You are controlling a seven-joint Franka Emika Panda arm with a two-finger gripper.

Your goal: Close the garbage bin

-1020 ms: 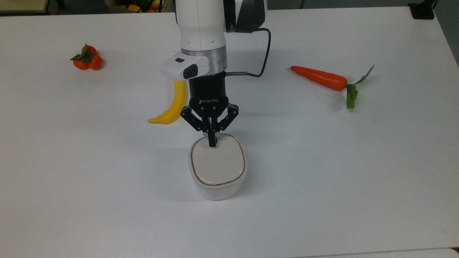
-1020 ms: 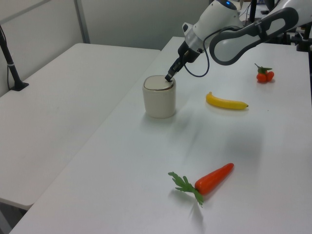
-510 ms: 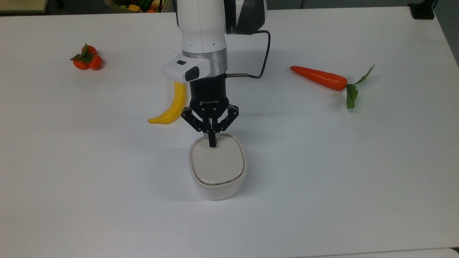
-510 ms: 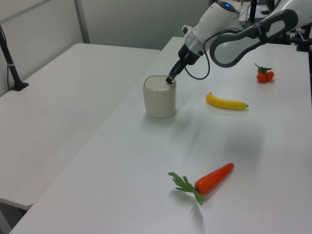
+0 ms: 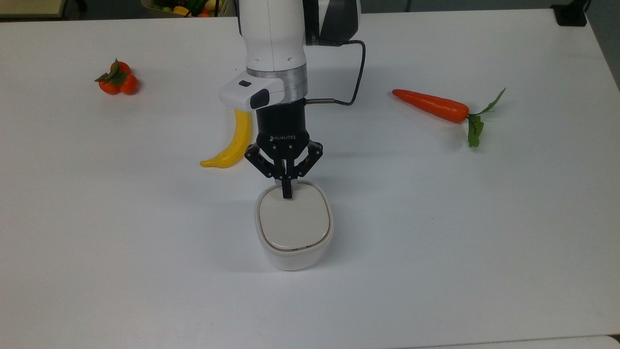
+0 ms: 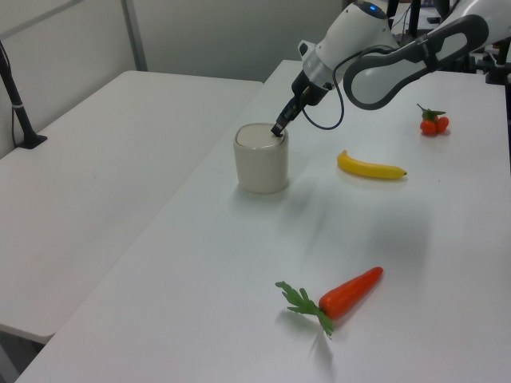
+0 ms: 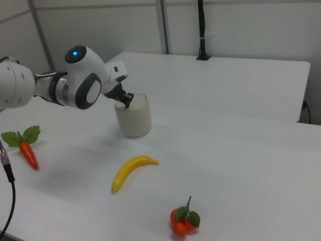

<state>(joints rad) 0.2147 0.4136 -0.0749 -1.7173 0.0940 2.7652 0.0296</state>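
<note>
**Fingertips on the lid's arm-side edge**

The small white plastic garbage bin point(image 5: 294, 252), a rounded-square tub, stands near the middle of the white table point(image 5: 484, 218), with its flat cream lid point(image 5: 294, 221) lying level inside the rim. The black two-finger gripper point(image 5: 287, 192) comes down from the arm side, its fingers pressed together and empty, their joined tip touching the lid at the edge nearest the arm. In the left view the gripper point(image 6: 278, 129) slants down onto that same edge of the bin point(image 6: 261, 163).

So the bin sits directly under the tips and runs away from the arm, toward the top view's bottom. To my eye the lid looks shut already; what remains is probably a straight lift.

There is room for it. The yellow banana point(image 5: 233, 142) lies near, on the top view's left; the orange carrot point(image 5: 431, 105) and the small tomato cluster point(image 5: 117, 79) lie well apart.
</note>
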